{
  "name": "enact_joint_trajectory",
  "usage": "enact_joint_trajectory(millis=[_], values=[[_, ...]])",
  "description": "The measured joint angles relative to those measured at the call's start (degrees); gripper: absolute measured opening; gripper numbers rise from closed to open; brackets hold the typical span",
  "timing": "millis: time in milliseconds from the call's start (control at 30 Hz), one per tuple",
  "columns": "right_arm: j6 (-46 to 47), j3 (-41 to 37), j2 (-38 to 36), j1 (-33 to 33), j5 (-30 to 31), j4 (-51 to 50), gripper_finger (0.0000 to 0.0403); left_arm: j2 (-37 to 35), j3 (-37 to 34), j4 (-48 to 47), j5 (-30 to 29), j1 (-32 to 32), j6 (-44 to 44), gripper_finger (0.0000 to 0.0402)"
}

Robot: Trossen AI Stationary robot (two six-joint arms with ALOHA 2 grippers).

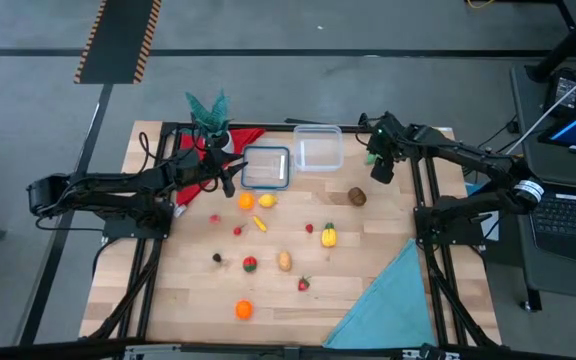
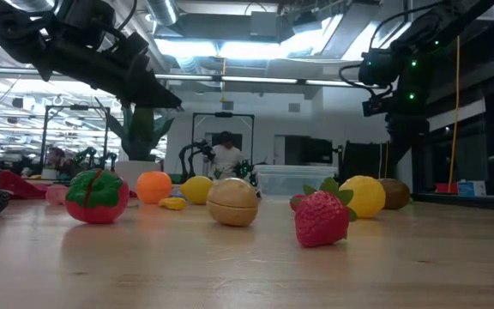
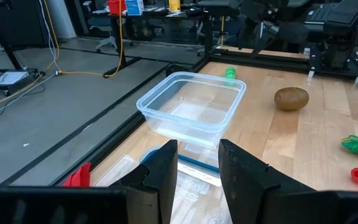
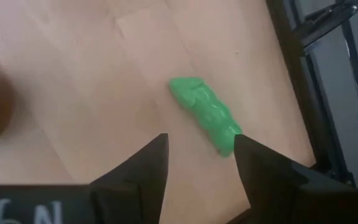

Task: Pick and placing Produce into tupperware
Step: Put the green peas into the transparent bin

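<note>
While the right gripper [image 4: 197,155] hovers, fingers apart, over the small green plastic vegetable [image 4: 205,114], it looks light, rigid, slippery; pinch its narrow middle.

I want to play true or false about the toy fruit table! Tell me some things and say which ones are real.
1. The tupperware has no produce in it. True.
2. The right end effector is over a green piece lying on the table. True.
3. The green piece is already inside the tub. False: it lies on the wood beside the tub.
4. The left end effector is holding an orange. False: nothing sits between its fingers; it hovers above the flat blue-rimmed lid.
5. A brown fruit lies on the table near the tub. True.
</note>
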Motion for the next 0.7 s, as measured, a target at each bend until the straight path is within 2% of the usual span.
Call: enact_joint_trajectory(millis=[467,700], values=[[-2.8,2.4,0.6,-0.1,0.7,3.6,0.0183,0.0,0.0,0.5,0.0,0.0,0.1,0.011],[3.7,2.4,0.6,-0.1,0.7,3.3,0.0183,0.0,0.0,0.5,0.0,0.0,0.6,0.011]])
